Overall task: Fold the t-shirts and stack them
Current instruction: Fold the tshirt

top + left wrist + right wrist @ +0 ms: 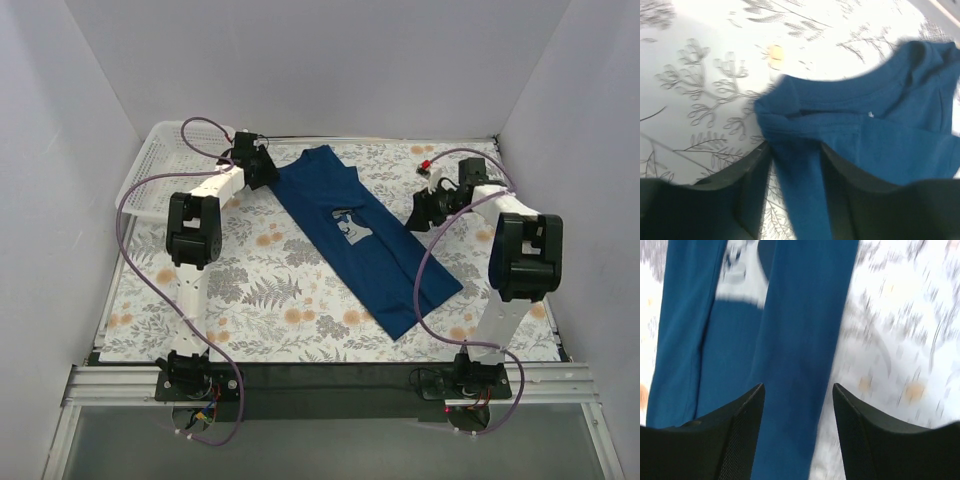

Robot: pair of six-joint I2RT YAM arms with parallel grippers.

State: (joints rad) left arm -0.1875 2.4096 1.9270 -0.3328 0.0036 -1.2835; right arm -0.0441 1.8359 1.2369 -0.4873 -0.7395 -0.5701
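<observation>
The dark navy t-shirt (385,265) lies folded into a long strip, running diagonally from the far middle of the table to the near right. Its light grey print (350,225) faces up. My left gripper (264,166) is low at the shirt's far left corner by the collar. In the left wrist view a bunched fold of the shirt (880,145) runs between the parted fingers of the left gripper (795,147), with tablecloth showing beside it. My right gripper (420,212) hovers open and empty over the shirt's right edge (800,315), with the print (742,275) ahead of it.
A white mesh basket (160,165) stands at the far left corner, just behind the left arm. The floral tablecloth (260,290) covers the table. White walls close in on the left, the right and the back.
</observation>
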